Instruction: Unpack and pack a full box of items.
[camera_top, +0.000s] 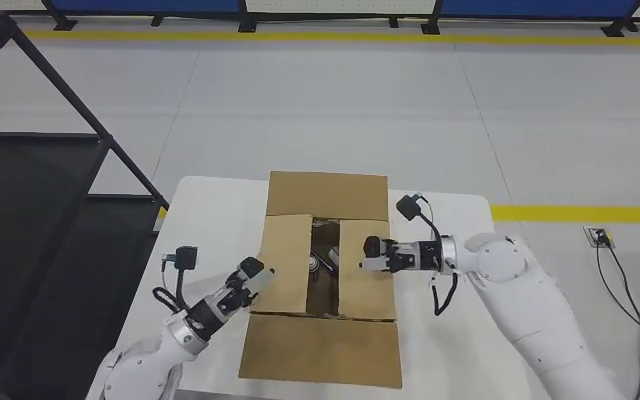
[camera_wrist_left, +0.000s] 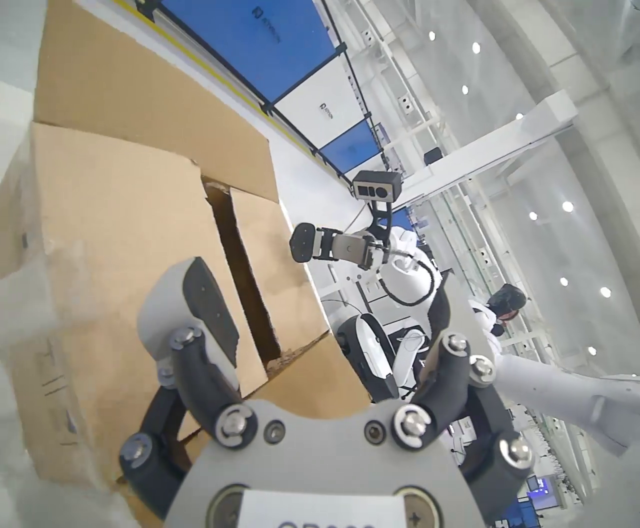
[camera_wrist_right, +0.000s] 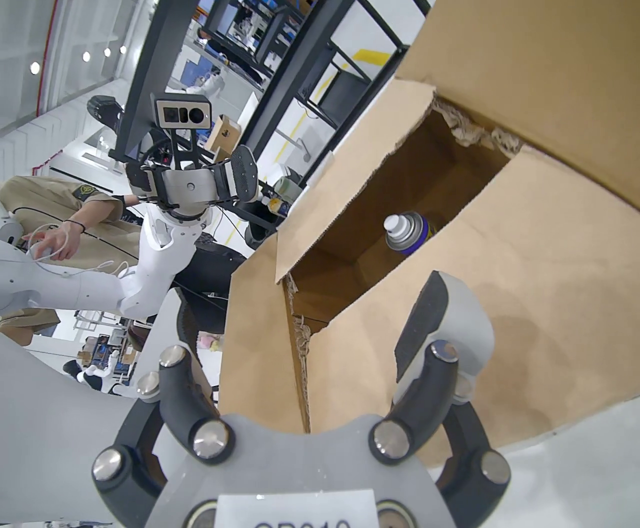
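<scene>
A brown cardboard box (camera_top: 325, 195) stands mid-table with its far and near flaps folded outward. Its two side flaps lie partly over the opening, leaving a narrow gap. Through the gap I see a spray can (camera_wrist_right: 406, 231) with a white cap and blue body standing inside, and in the top view something metallic (camera_top: 320, 263). My left gripper (camera_top: 250, 272) is open at the outer edge of the left flap (camera_wrist_left: 115, 225), one pad (camera_wrist_left: 205, 305) close to the cardboard. My right gripper (camera_top: 371, 252) hovers open just over the right flap (camera_wrist_right: 500, 310).
The box sits on a white table (camera_top: 205, 215) with bare surface on either side. A black metal frame (camera_top: 70, 190) stands off the table's left side. The near flap (camera_top: 320, 350) reaches almost to the table's front edge.
</scene>
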